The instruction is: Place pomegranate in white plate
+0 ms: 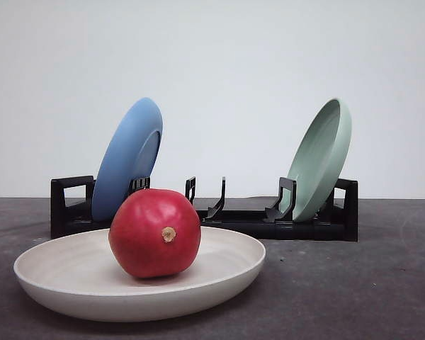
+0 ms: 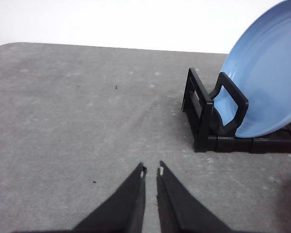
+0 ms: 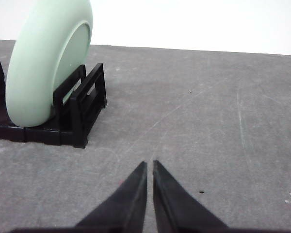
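While both hands hover closed, pomegranate (image 1: 154, 232) sits in white plate (image 1: 64, 273)

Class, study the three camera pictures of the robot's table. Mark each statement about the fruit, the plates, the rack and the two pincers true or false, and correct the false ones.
1. The round, deep-red pomegranate lies in the shallow off-white plate. True.
2. The blue round plate lies flat on the table. False: it stands tilted in the black slotted plastic rack.
3. The pale green round plate stands at the rack's right end in the front view. True.
4. The left pincer grips the pomegranate. False: it is shut on nothing, over the bare grey tabletop.
5. The right pincer is wide open. False: its fingers are closed together.
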Controlling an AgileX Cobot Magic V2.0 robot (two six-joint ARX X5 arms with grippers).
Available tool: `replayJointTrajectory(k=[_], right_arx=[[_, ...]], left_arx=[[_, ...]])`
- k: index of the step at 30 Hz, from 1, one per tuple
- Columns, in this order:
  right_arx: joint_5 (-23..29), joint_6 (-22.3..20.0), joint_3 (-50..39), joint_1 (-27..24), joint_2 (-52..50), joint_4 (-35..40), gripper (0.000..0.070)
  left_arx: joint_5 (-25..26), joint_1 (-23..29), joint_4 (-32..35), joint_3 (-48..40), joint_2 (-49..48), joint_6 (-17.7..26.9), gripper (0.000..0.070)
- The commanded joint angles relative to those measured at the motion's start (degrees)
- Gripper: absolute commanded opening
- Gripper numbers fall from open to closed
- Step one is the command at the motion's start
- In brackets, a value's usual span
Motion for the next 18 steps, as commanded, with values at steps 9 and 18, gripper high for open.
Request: replayJointTrajectory(k=[9, 18], right_arx=[[0.2, 0.6, -0.2, 0.0, 0.0, 0.5, 0.0016], [0.2, 0.6, -0.2, 0.0, 0.0, 0.5, 0.0016]], left_arx=[[0.1, 0.0, 0.9, -0.5, -0.1, 0.0, 0.0025], [0.1, 0.0, 0.9, -0.5, -0.1, 0.0, 0.0025]])
